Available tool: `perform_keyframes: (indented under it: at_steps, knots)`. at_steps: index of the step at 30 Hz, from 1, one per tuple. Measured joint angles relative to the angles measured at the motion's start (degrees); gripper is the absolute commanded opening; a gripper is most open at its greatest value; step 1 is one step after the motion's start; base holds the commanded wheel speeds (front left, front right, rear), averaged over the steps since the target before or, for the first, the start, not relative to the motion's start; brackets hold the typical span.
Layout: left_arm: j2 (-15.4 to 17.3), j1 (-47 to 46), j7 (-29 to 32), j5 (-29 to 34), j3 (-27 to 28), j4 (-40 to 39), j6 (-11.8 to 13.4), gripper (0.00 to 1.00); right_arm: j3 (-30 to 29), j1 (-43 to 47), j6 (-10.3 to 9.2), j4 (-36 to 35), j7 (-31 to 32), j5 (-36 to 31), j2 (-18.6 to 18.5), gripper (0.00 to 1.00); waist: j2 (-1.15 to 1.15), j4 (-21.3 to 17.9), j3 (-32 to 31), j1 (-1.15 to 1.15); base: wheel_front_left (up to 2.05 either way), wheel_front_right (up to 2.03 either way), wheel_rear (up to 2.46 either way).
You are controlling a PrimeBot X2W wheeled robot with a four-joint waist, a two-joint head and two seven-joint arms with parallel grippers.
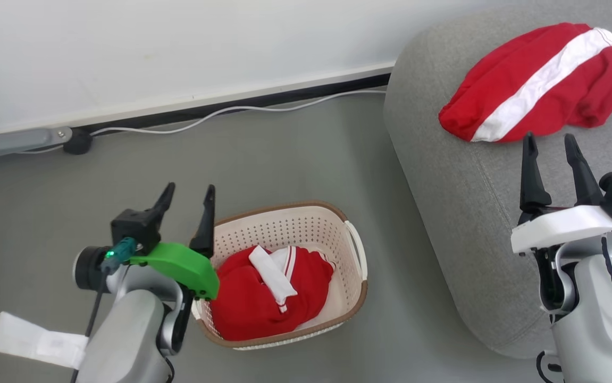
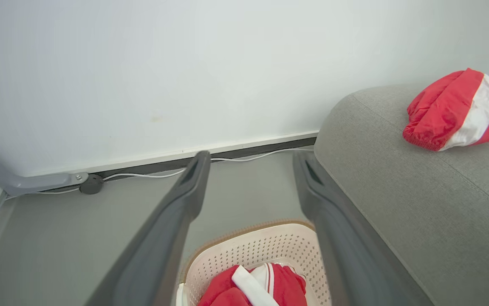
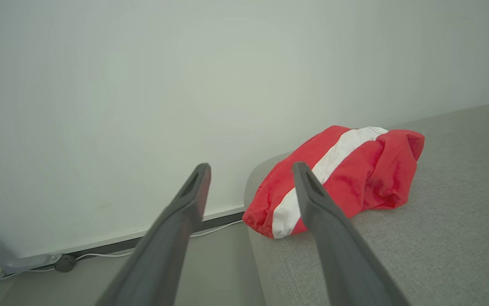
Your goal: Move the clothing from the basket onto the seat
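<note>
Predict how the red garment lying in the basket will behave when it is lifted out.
Probably floppy: the red garment lies crumpled in folds, so it should drape and hang from wherever it is pinched. Likely light, being thin cloth. The basket might shift or lift if fabric snags its perforated wall, since it looks like light plastic.

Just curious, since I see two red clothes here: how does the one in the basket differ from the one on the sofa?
The basket garment lies bunched up inside the basket; the sofa garment lies loosely crumpled on the sofa. The basket garment shows a folded white strip and thin striped trim; the sofa garment shows one broad white band. Both are bright red and white soft fabric.
</note>
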Motion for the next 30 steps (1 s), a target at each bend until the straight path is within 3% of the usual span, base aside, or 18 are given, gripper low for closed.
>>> perform_keyframes:
  at_steps: [16, 30]
  knots:
    - [3.7, 9.7, -0.2, -0.3, 9.8, -7.9, 3.1, 1.00, 2.4, 4.8, 0.53, -0.4, 0.0, -1.5, 0.1, 1.00, 0.00, 3.0, -4.3, 0.00, 0.00, 0.00, 0.00]
    - [4.5, 18.4, -0.2, -0.6, 16.6, -14.0, 3.9, 1.00, 4.2, 6.7, 1.04, -1.5, 0.0, -1.9, 0.5, 1.00, 0.00, 4.0, -5.6, 0.00, 0.00, 0.00, 0.00]
